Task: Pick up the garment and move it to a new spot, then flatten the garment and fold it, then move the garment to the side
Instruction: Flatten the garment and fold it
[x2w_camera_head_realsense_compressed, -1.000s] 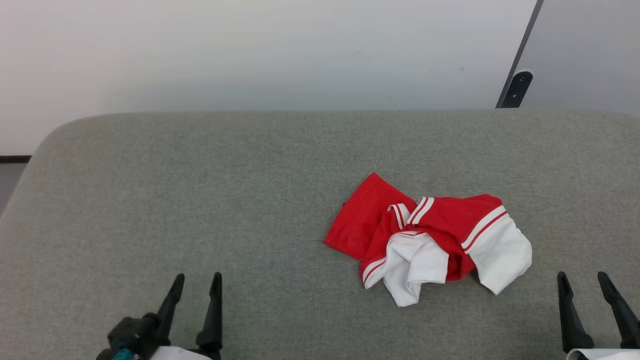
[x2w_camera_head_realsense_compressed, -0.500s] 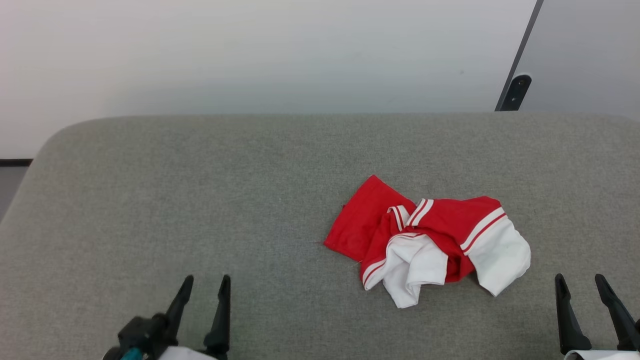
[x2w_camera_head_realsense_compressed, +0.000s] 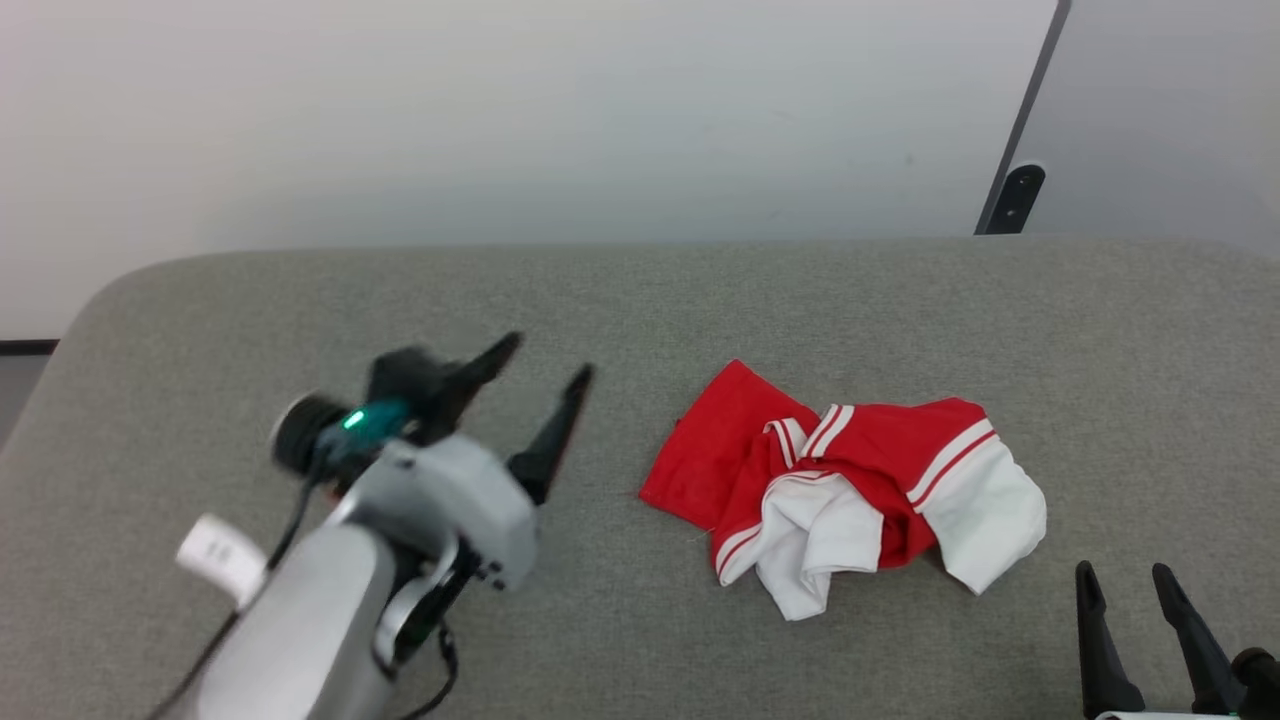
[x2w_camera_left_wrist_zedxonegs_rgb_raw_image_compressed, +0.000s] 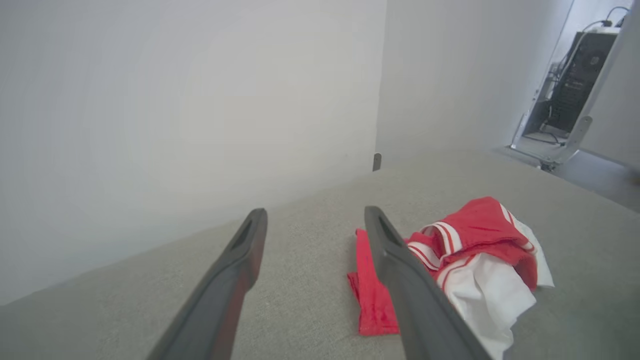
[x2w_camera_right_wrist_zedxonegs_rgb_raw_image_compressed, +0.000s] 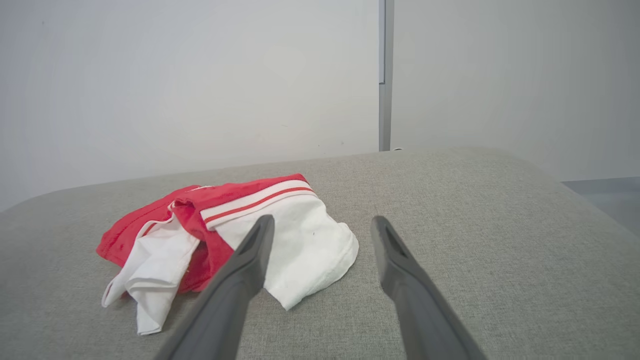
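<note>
The garment (x2w_camera_head_realsense_compressed: 840, 490), red with white sleeves and striped trim, lies crumpled on the grey padded surface (x2w_camera_head_realsense_compressed: 620, 300), right of centre. My left gripper (x2w_camera_head_realsense_compressed: 550, 360) is raised over the surface a short way left of the garment, open and empty, fingers pointing up and right. In the left wrist view the garment (x2w_camera_left_wrist_zedxonegs_rgb_raw_image_compressed: 475, 260) lies just right of that gripper (x2w_camera_left_wrist_zedxonegs_rgb_raw_image_compressed: 315, 215). My right gripper (x2w_camera_head_realsense_compressed: 1125, 580) stands open and empty at the lower right, just below the garment's white sleeve. The right wrist view has the garment (x2w_camera_right_wrist_zedxonegs_rgb_raw_image_compressed: 225, 235) ahead and left of the gripper (x2w_camera_right_wrist_zedxonegs_rgb_raw_image_compressed: 322, 222).
A white wall (x2w_camera_head_realsense_compressed: 500, 100) runs behind the padded surface, with a dark strip and bracket (x2w_camera_head_realsense_compressed: 1010, 195) at the back right. The surface's rounded left corner (x2w_camera_head_realsense_compressed: 90, 300) drops to the floor. Dark equipment (x2w_camera_left_wrist_zedxonegs_rgb_raw_image_compressed: 575, 85) stands beyond the far end in the left wrist view.
My left arm has swung up and forward from the lower left toward the garment, still open. The head camera has shifted slightly. The right gripper and the garment have stayed in place.
</note>
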